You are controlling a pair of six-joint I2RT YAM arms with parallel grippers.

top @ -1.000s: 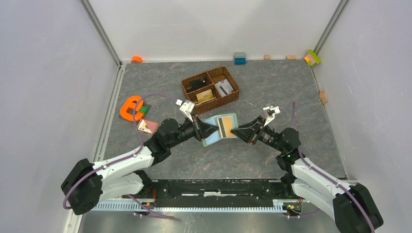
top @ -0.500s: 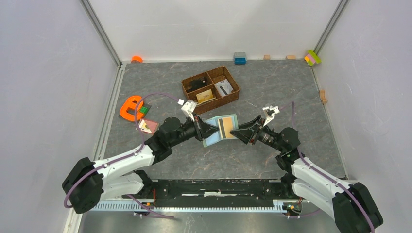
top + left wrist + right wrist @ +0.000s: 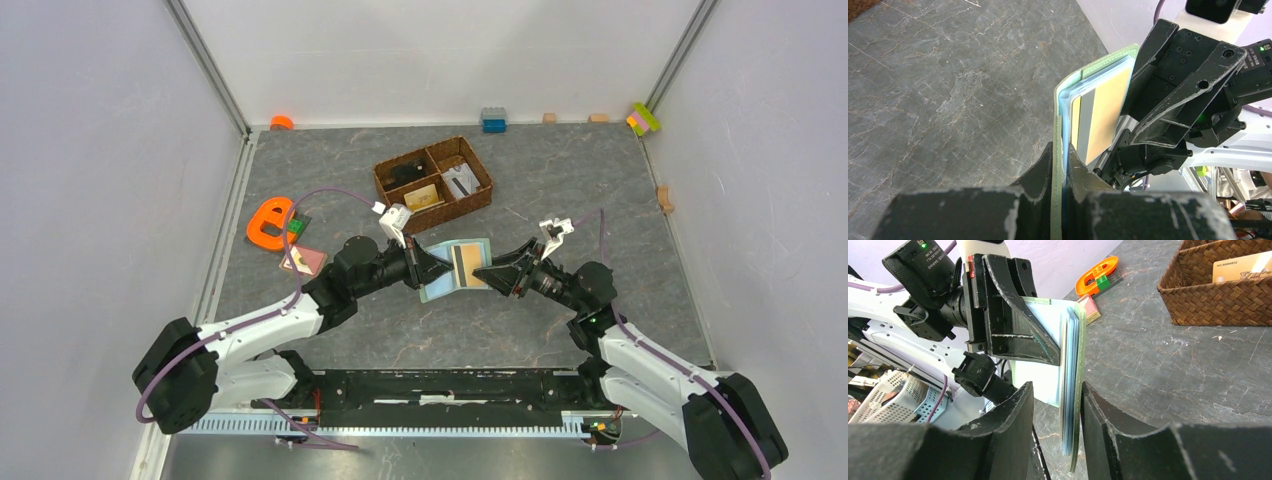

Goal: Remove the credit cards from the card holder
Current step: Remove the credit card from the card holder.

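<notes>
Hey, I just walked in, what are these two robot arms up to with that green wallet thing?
The two arms hold an open card holder up between them, above the table. The left gripper is clamped on one flap. The right gripper straddles the other flap's edge with a gap on one side, so it is not clamped. A tan card with a dark stripe sits in the holder. A pinkish card lies on the table beside the orange e shape.

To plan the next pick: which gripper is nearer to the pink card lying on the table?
Left. The left gripper, shut on the card holder, sits to the right of the pink card; the right gripper straddles the holder's opposite edge, farther away.
</notes>
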